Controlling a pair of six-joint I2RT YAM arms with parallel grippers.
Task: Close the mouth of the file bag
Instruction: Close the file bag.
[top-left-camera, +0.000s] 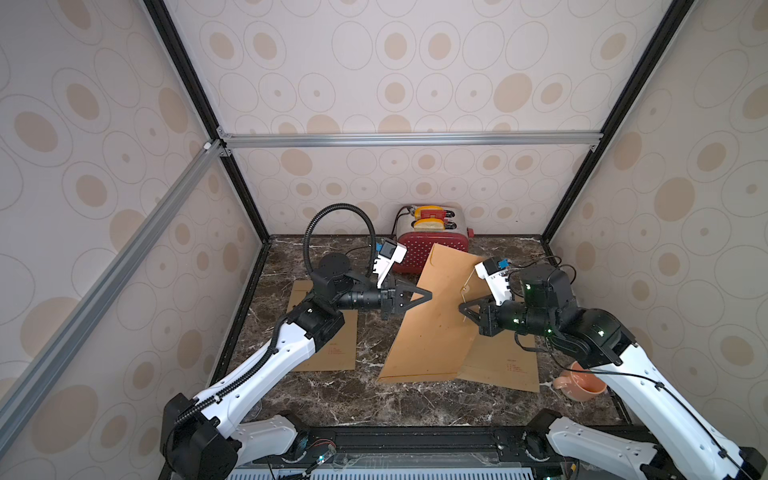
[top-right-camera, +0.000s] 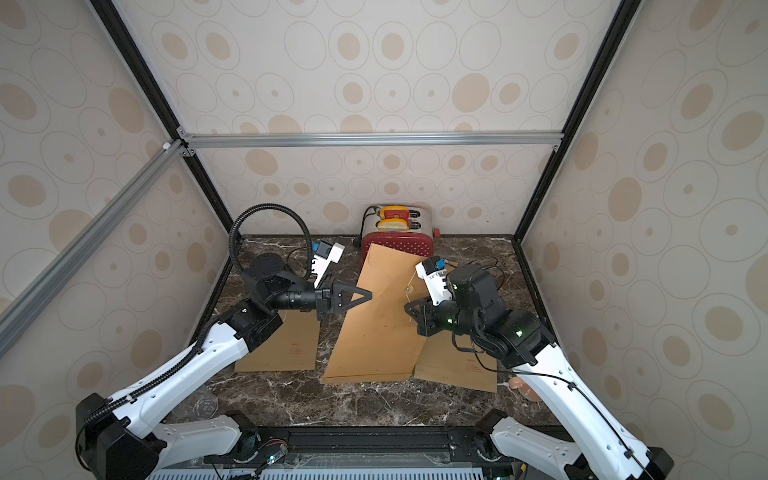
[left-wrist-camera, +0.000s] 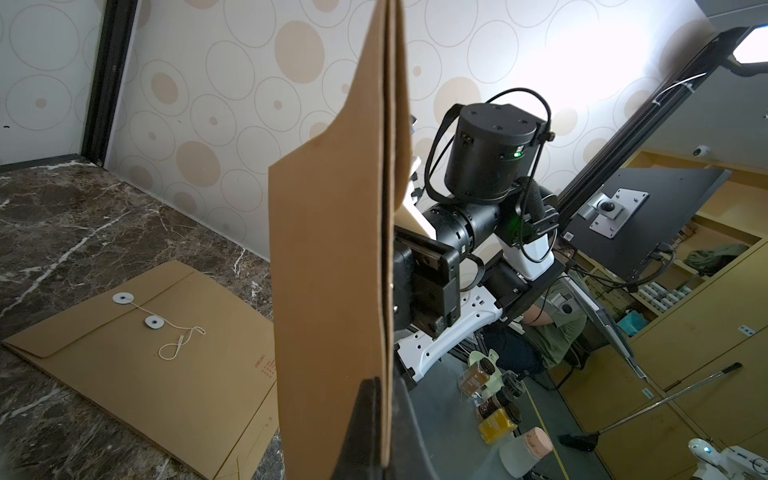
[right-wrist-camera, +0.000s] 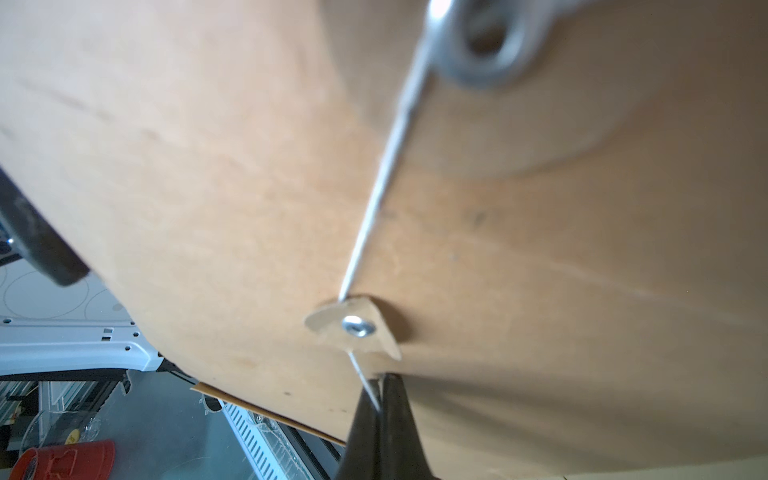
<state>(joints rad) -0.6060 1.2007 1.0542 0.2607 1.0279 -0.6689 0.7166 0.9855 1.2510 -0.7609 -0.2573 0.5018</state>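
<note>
The brown file bag (top-left-camera: 432, 324) (top-right-camera: 374, 324) is held tilted in the air above the middle of the marble table in both top views. My left gripper (top-left-camera: 430, 296) (top-right-camera: 370, 295) is shut on the bag's left edge; in the left wrist view the edge (left-wrist-camera: 332, 249) runs between the fingertips (left-wrist-camera: 384, 386). My right gripper (top-left-camera: 460, 308) (right-wrist-camera: 380, 382) is shut on the white string (right-wrist-camera: 382, 199) just beyond the lower round disc (right-wrist-camera: 353, 324). The string runs taut up to the upper disc (right-wrist-camera: 482, 37) on the flap. The bag's face (right-wrist-camera: 208, 166) fills the right wrist view.
A second file bag (top-left-camera: 332, 349) (left-wrist-camera: 145, 340) lies flat under my left arm and a third (top-left-camera: 507, 365) lies under my right arm. A red toaster (top-left-camera: 432, 245) stands at the back wall behind the held bag. A pink mug (top-left-camera: 579, 382) sits at the front right.
</note>
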